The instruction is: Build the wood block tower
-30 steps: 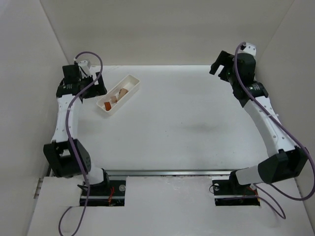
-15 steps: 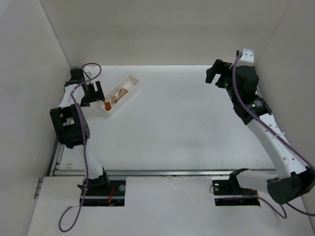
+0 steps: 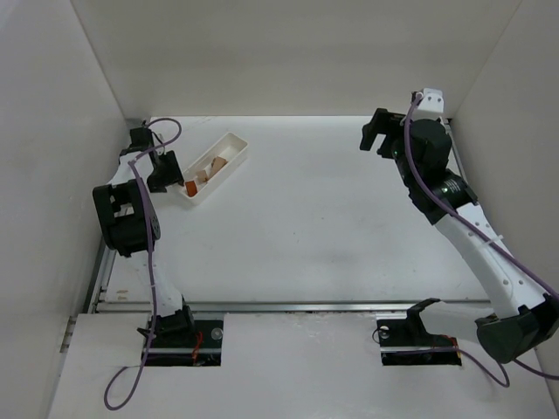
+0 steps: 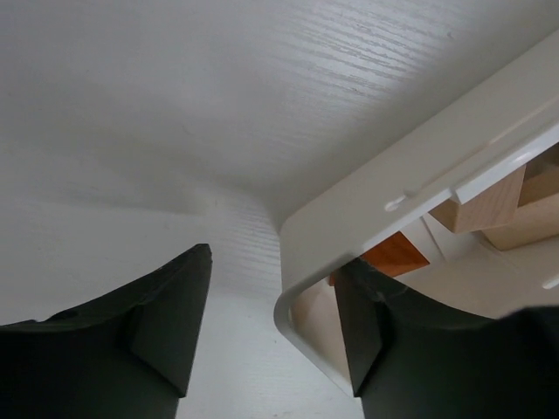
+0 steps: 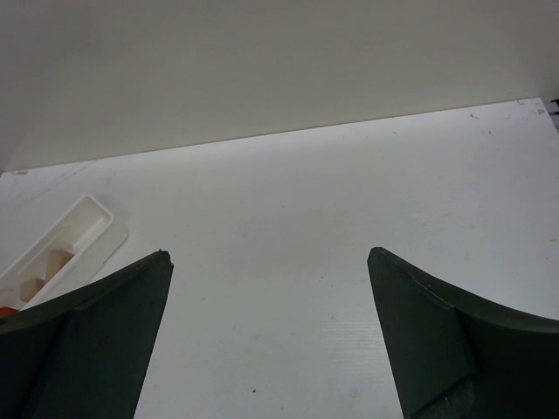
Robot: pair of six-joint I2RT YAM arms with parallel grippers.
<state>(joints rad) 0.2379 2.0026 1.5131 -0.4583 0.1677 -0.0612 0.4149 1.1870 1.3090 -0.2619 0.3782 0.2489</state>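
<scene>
Closes in since a second ago, straddling the corner of the long white tray [image 4: 393, 188] with spread, empty left fingers [image 4: 166, 332], orange-red triangular wooden wedge [image 4: 393, 253] and tan wooden blocks [image 4: 485, 205] just beyond them inside, likely readying a first pick, and keeps right fingers [image 5: 87, 340] wide, empty, far off over the worktop [image 5: 288, 218].

Desk [image 3: 332, 218]: white, with fine wood-grain lines (clearest in the left wrist view). Tray [image 4: 410, 166], upper left of the overhead frame: cream-white. Wood blocks [image 4: 489, 205]: light tan. Wedge [image 4: 397, 253]: orange-red. Left gripper [image 4: 272, 323] and right gripper [image 5: 271, 332]: matte black. Left arm [image 3: 125, 218] and right arm [image 3: 476, 240]: white links, black joints. Cables [image 3: 154, 271]: purple.
</scene>
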